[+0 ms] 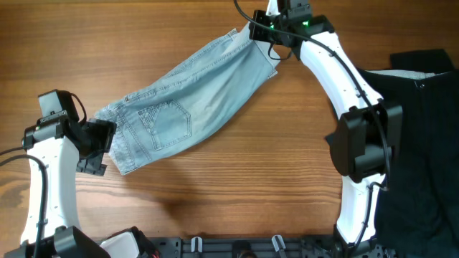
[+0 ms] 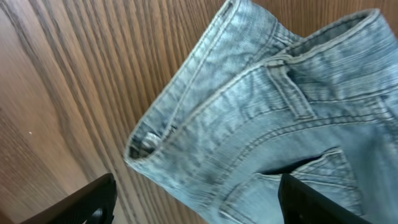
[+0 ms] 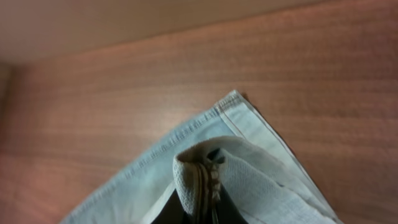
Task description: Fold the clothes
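One pair of denim shorts (image 1: pixel 185 111) is laid diagonally across the table (image 1: pixel 244 193), waistband lower left, leg hem near the far edge. Bare wood is seen in front. A black garment (image 1: pixel 423 100) lies well apart, right. The hem is pinched in the closed right gripper (image 3: pixel 199 208). The left gripper (image 2: pixel 199 205) is spread wide at the waistband, nothing clamped.

Probably a robotics lab, wood-grain table (image 1: pixel 215 201), white left arm (image 1: pixel 41 190) and right arm (image 1: pixel 336 66), black base rail (image 1: pixel 237 248)
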Robot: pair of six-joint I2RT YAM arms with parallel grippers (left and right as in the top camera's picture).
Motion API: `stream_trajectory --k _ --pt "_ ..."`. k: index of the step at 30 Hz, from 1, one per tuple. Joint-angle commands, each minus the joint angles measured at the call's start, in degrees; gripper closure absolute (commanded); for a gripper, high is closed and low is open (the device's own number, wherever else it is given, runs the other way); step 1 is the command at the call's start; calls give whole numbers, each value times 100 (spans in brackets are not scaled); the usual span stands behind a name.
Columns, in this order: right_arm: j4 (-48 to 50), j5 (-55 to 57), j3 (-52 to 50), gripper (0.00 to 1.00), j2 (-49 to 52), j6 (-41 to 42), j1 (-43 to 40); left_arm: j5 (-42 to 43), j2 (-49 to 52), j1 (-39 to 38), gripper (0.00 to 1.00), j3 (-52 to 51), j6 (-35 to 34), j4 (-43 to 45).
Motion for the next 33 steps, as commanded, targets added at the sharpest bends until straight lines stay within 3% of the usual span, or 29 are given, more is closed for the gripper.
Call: stream_trajectory --k 1,2,7,11,16,21,23,26,29,31,33 --pt "417 415 15 40 385 592 74 -162 20 31 14 -31 273 -11" --pt "540 417 15 0 490 564 85 -166 20 28 13 -31 380 -9" --pt "-109 949 20 0 501 94 -197 -190 20 28 11 -31 887 -26" --pt "-1316 402 20 0 407 -249 -780 -271 20 28 10 -31 1115 -50" --pt "-1930 -688 -101 12 601 -1086 -1130 -273 24 28 11 -177 1261 57" --pt "-1438 -1499 -435 40 866 -1355 -1012 -264 37 26 16 -597 1414 398" --pt "-1362 -1681 -474 43 968 -1364 -962 -240 37 24 20 -669 1591 507" --pt "-1360 -1655 -474 42 1128 -1174 -905 15 37 22 34 -675 1884 791" --pt "-1340 -1639 -476 44 1255 -951 -863 13 37 -68 40 -745 2017 1283" --pt "-1322 -1611 -476 54 1349 -881 -855 15 61 -214 43 -839 2146 1659" --pt "-1303 -1609 -476 79 1423 -879 -848 13 175 -446 43 -907 2190 2028"
